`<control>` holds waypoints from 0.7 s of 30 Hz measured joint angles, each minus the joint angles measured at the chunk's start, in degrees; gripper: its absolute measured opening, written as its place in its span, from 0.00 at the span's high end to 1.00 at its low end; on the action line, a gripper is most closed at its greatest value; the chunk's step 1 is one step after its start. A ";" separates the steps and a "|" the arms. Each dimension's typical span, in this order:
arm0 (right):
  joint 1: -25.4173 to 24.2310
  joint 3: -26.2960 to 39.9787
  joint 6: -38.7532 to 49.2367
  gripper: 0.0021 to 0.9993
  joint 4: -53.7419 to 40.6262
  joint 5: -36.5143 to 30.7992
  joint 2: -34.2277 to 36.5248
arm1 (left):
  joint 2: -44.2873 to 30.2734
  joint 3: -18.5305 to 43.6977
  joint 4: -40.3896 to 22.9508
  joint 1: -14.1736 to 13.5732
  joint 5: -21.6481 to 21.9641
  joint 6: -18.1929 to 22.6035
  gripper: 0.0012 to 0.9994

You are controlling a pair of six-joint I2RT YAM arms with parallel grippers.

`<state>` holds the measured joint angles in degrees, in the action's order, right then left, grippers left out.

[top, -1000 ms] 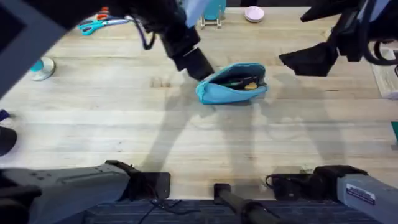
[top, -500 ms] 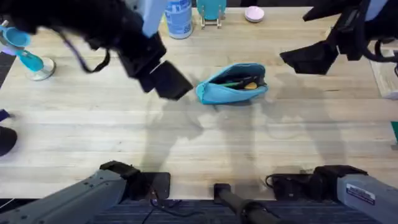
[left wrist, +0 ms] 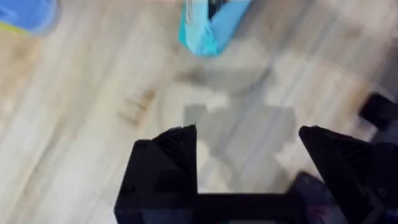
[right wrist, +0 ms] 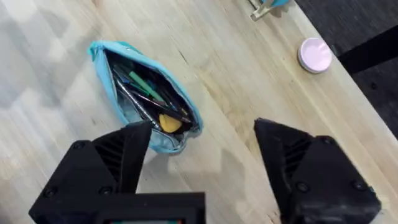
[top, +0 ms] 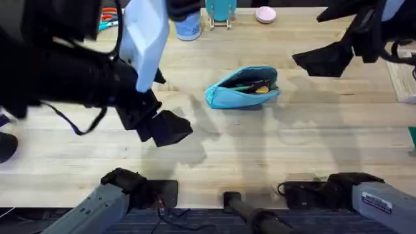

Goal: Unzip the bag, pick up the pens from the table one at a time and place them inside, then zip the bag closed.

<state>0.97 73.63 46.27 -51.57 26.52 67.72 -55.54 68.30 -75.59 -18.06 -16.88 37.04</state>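
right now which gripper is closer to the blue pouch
Roughly even, the right looks slightly closer. The right gripper hangs open just off the far-right end of the bag, apart from it. The left gripper is open too, off the bag's near-left end, over bare table.

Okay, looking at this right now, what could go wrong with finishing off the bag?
1. The bag lies unzipped with pens inside and neither gripper on it; zipping one-handed may just drag the soft pouch across the table.
2. Pens sit close to the opening, so the zipper could catch on one.
3. The open left gripper is well off from the bag; the open right gripper hovers nearer, and both reaching in might collide.
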 joint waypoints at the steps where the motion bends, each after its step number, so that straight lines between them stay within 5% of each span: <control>1: 0.00 0.00 -0.01 0.00 0.00 0.00 0.00 | 1.28 -1.56 1.95 0.00 -0.31 0.00 0.00; 7: 0.00 0.00 -0.03 0.00 0.04 0.02 0.00 | 8.77 -12.32 13.54 0.00 -2.09 0.02 0.00; 13: 0.00 0.00 -0.03 0.00 0.07 0.02 0.00 | 8.66 -21.09 22.73 0.00 -2.76 0.42 0.01; 21: -0.02 0.00 -0.03 0.00 0.09 0.02 0.00 | 4.60 -22.52 28.10 2.73 -4.60 3.77 0.01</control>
<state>0.95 73.63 46.24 -51.48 26.55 67.72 -50.94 45.78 -47.48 -15.33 -21.48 40.81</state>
